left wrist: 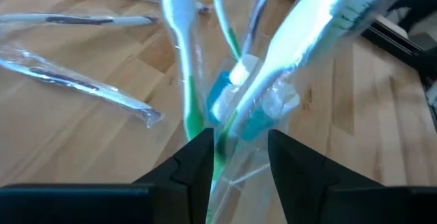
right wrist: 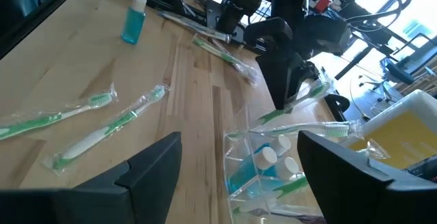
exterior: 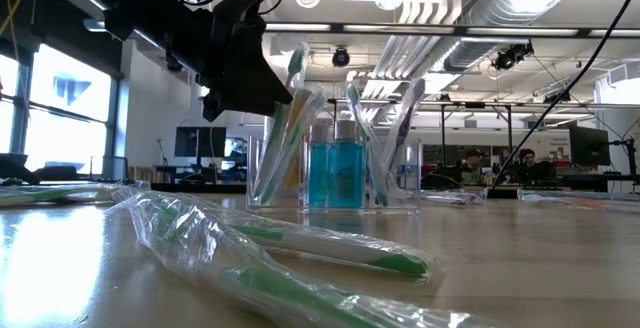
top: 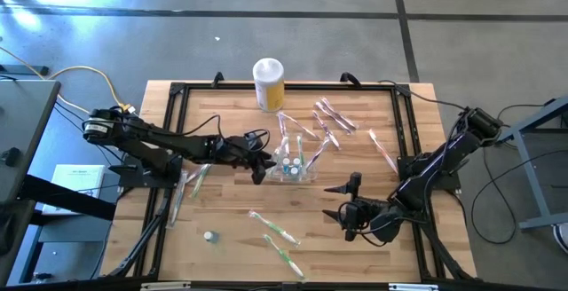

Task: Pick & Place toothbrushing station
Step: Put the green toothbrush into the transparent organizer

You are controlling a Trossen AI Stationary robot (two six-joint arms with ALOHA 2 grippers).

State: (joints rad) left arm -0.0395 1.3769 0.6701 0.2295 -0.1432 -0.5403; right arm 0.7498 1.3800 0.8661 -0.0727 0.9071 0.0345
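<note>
The toothbrushing station (top: pixel 295 163) is a clear holder on the middle of the table. Blue bottles (exterior: pixel 336 173) and several wrapped toothbrushes (left wrist: pixel 300 26) stand in it. My left gripper (top: pixel 263 169) is at the station's left side, well above the table, and its fingers (left wrist: pixel 198 159) stand apart. A wrapped green-and-white toothbrush (left wrist: pixel 205 125) leaning in the station runs up out of the gap between them. My right gripper (top: pixel 343 200) hovers open to the near right of the station with nothing between its fingers. Its wrist view looks down on the station (right wrist: pixel 273 162). My left gripper has its fingers on either side of the lower handle (left wrist: pixel 217 157) of the wrapped green-and-white toothbrush, coming slanted down from the table's left. I cannot tell whether either finger touches the wrapper. The toothbrush leans in the station.
A yellow canister with a white lid (top: pixel 269 82) stands at the far edge. Wrapped toothbrushes lie at the far right (top: pixel 333 118), near the front (top: pixel 275 233) and at the left (top: pixel 197 177). A small bottle (top: pixel 209 235) stands at the near left.
</note>
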